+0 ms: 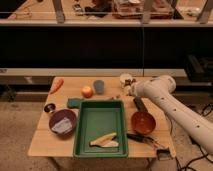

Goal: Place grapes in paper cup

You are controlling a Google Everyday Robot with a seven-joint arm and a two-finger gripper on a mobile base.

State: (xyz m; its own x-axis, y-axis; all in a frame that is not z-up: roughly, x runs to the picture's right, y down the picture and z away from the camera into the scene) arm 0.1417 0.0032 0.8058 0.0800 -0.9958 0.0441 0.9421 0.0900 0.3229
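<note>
The robot's hand [128, 89] hovers closed high in front of the paper cup [126, 78] at the worktop's [50, 137] back edge, with something dark at its tip, probably the grapes [128, 83], so the cup's just behind it.
</note>
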